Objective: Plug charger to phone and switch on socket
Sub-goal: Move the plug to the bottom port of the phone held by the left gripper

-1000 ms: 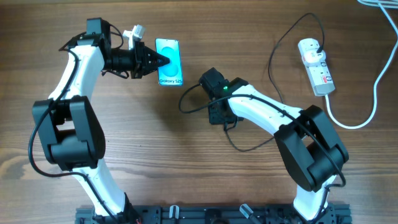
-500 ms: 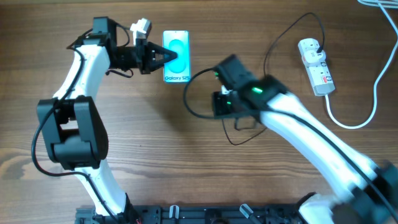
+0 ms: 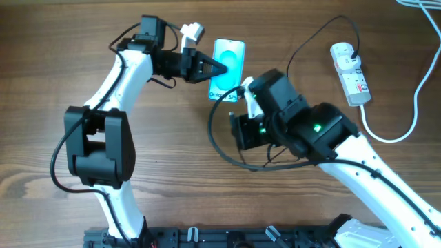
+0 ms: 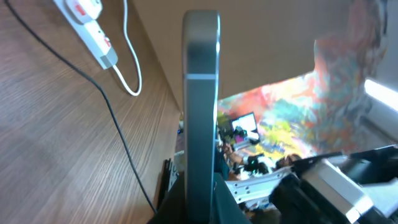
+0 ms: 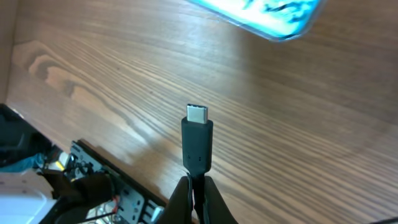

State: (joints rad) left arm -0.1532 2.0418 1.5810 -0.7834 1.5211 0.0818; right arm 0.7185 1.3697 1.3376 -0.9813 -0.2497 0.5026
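Charger plug (image 5: 198,140), pinched between the right gripper's (image 5: 195,190) fingers, points past their tips at the phone (image 3: 227,69), clamped edge-on between the left gripper's (image 4: 198,205) fingers and not yet touching; risk: slight misalignment jams the tip against the phone's edge or twists it loose.

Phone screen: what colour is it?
Bright cyan-teal. The phone shows best in the overhead view.
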